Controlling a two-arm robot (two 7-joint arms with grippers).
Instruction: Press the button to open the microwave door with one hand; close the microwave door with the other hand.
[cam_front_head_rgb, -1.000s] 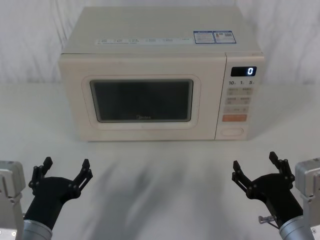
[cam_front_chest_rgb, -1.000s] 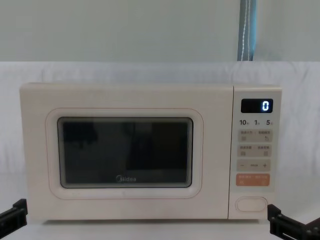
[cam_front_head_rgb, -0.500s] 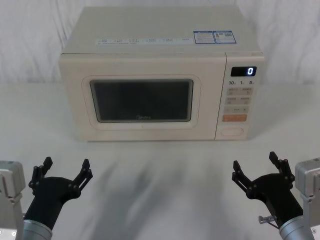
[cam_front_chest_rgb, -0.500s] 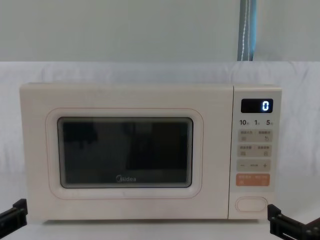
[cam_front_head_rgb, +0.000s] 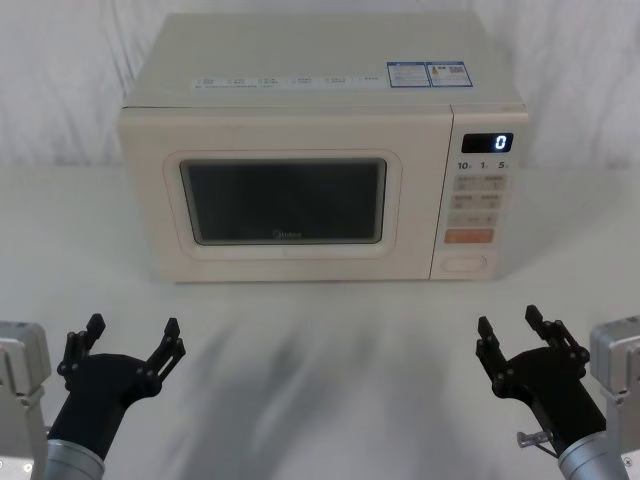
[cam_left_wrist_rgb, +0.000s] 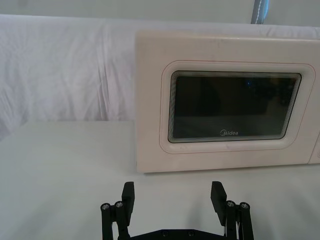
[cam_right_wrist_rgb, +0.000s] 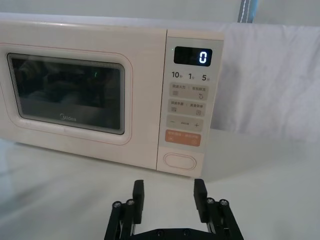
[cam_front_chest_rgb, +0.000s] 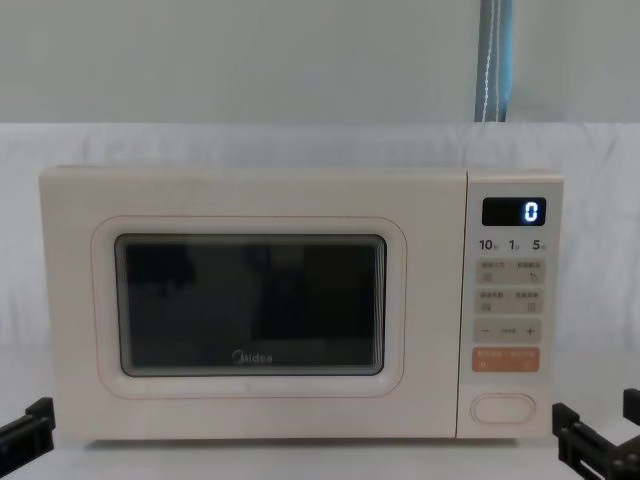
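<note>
The cream microwave (cam_front_head_rgb: 320, 90) stands at the back middle of the table, its display reading "0". The microwave door (cam_front_head_rgb: 285, 200) with its dark window is shut flush with the front. At the foot of the control panel sits the wide cream button (cam_front_head_rgb: 464, 263), also seen as the button (cam_right_wrist_rgb: 180, 160) straight ahead in the right wrist view. My right gripper (cam_front_head_rgb: 508, 320) hovers low in front of the panel, open with a narrow gap, holding nothing. At the lower left my left gripper (cam_front_head_rgb: 133, 325) is open wide and empty, facing the door (cam_left_wrist_rgb: 235, 107).
The white table is bare between the grippers and the oven. White drapery hangs behind. An orange key (cam_front_head_rgb: 468, 237) sits just above the button. A blue-grey strip (cam_front_chest_rgb: 494, 60) hangs on the wall behind.
My right gripper's fingers have drawn closer together. The left gripper and the door have not moved.
</note>
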